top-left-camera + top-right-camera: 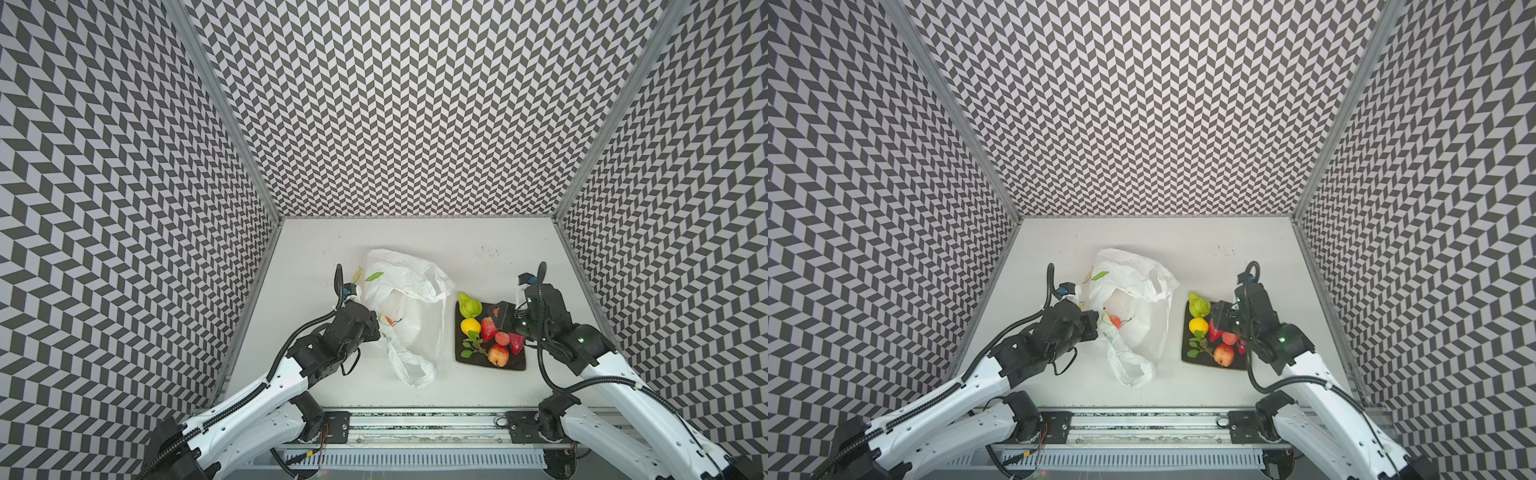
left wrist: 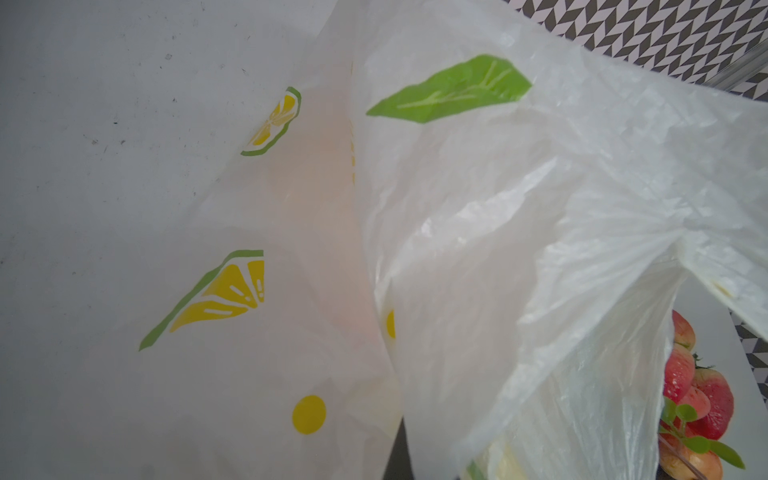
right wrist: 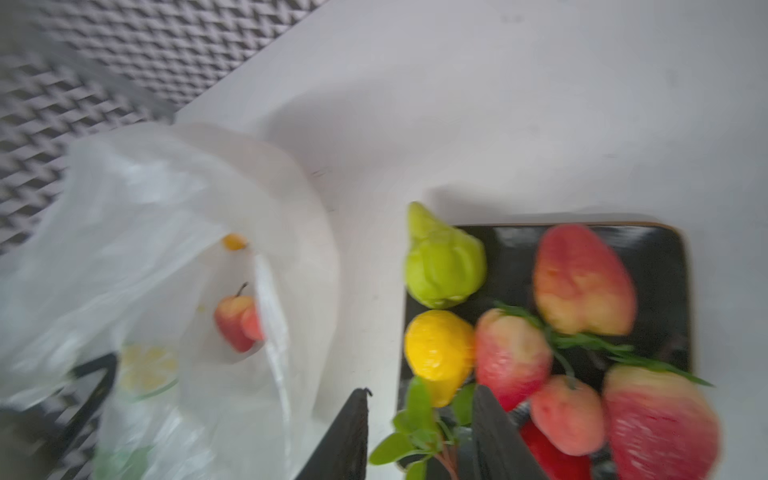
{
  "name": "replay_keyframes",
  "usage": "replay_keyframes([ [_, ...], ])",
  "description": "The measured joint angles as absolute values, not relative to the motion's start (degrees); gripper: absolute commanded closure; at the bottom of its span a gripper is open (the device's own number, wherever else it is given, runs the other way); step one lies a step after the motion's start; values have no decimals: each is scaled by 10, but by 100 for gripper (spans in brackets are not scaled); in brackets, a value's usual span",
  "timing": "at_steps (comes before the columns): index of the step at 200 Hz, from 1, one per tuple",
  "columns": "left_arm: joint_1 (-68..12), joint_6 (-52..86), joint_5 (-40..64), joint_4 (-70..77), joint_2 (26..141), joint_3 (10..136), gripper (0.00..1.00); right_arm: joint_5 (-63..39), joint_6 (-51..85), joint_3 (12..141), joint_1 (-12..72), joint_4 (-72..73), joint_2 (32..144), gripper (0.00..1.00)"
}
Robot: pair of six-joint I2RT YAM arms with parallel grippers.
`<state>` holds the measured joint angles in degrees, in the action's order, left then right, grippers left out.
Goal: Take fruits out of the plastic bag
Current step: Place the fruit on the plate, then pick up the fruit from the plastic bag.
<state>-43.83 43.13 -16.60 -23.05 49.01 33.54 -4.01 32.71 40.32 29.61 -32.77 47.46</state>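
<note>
Plastic bag point(image 1: 409, 286) is lying mid bench point(image 1: 316, 257), one red apple point(image 3: 237, 322) sitting inside. Left gripper point(image 1: 376, 328) is pinching shut on its left rim. Other fruits point(image 1: 488, 328) are resting on dark plate point(image 1: 509, 365) toward the right edge. Right gripper point(image 3: 422, 390) is hovering there, jaws apart.

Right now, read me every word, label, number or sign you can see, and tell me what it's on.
No readable text in any view.
plastic bag: only pictures, printed lemon slices and a green leaf, no words.
dark plate: no marking visible.
</note>
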Motion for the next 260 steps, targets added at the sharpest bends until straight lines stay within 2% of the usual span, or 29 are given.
replay_keyframes([
  [25, -438, 431, -166, -232, 491, 335, 100, -41, 300, 404, 409, -248, 509, 54],
  [54, -438, 431, -166, -239, 491, 335, 100, -29, 264, 424, 522, -161, 604, 52],
  [86, -438, 432, -166, -267, 491, 336, 100, -21, 202, 431, 601, -48, 714, 52],
  [140, -438, 451, -170, -345, 499, 349, 100, 18, 98, 431, 606, 67, 853, 53],
  [212, -438, 485, -187, -392, 499, 357, 100, -7, -3, 434, 657, 169, 950, 52],
  [260, -438, 491, -188, -397, 516, 358, 100, -5, -19, 497, 612, 163, 967, 46],
])
